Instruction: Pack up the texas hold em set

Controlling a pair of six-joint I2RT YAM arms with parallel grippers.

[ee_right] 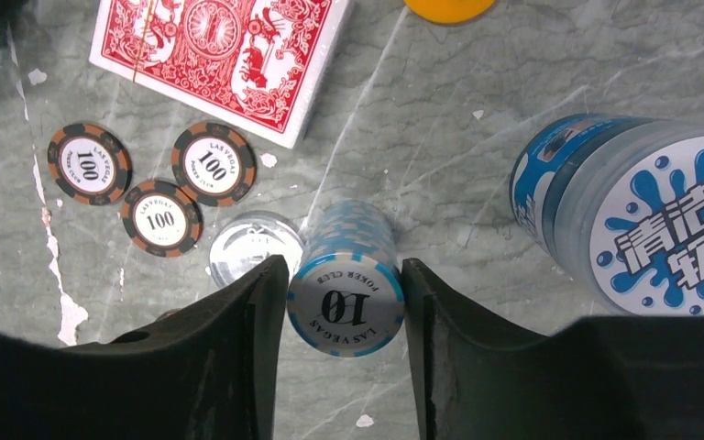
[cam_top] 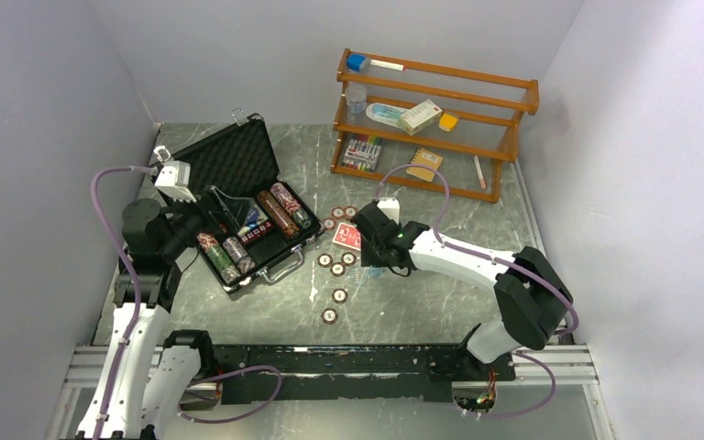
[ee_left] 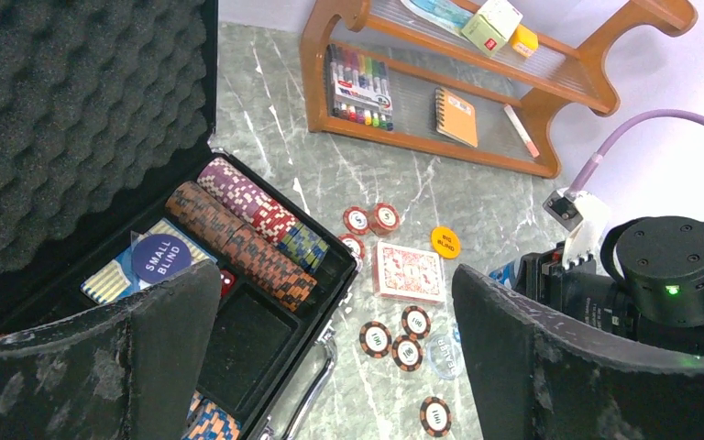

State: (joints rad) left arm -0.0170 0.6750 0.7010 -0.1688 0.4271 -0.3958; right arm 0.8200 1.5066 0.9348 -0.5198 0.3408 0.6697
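The black case (cam_top: 231,165) lies open at the left, foam lid up, with rows of chips (ee_left: 243,243) and a blue "small blind" disc (ee_left: 160,258) in its tray. My left gripper (ee_left: 337,275) is open and empty above the case's back edge. The red-backed card deck (ee_right: 215,55), the orange disc (ee_right: 449,7), brown "100" chips (ee_right: 160,218) and a clear dealer button (ee_right: 243,246) lie on the table. My right gripper (ee_right: 344,275) is closing on a stack of blue-white "10" chips (ee_right: 346,302) standing on the table beside the button.
A blue-white tub (ee_right: 642,211) stands just right of my right gripper. More brown chips (cam_top: 330,315) lie scattered toward the near edge. The wooden shelf (cam_top: 435,137) with markers, boxes and a notebook stands at the back right.
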